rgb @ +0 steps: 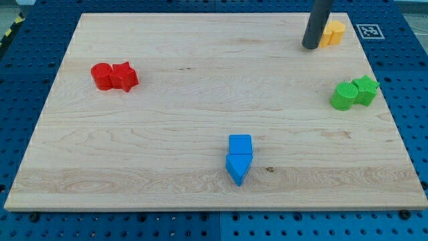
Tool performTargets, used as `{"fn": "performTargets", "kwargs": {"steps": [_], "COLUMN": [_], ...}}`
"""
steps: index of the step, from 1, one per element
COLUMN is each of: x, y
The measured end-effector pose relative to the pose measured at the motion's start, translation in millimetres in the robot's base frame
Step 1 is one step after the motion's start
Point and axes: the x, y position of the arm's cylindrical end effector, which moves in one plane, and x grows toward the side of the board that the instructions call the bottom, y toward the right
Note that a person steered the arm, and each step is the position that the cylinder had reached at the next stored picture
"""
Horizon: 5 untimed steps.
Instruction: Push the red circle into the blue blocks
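The pale wooden board (200, 100) lay on blue pegboard. My tip (310, 47) (a bare rod, nothing gripped) touched the yellow blocks (332, 32) at one o'clock. The red circle (101, 76) sat at ten o'clock beside the red star (124, 76), well apart from the blue cube (240, 144) and blue triangular block (238, 168) at six.

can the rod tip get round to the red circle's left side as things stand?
Probably yes. My tip sits at the view's top right beside the yellow blocks, far from the red circle block. Bare wooden board lies between; only the red star block touches the circle's right side.
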Motion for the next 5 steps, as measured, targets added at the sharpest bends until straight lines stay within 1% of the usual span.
{"fn": "performTargets", "kwargs": {"steps": [1, 2, 3, 5], "x": [19.3, 56.9, 59.3, 50.8], "y": [-0.2, -50.8, -138.4, -306.8]}}
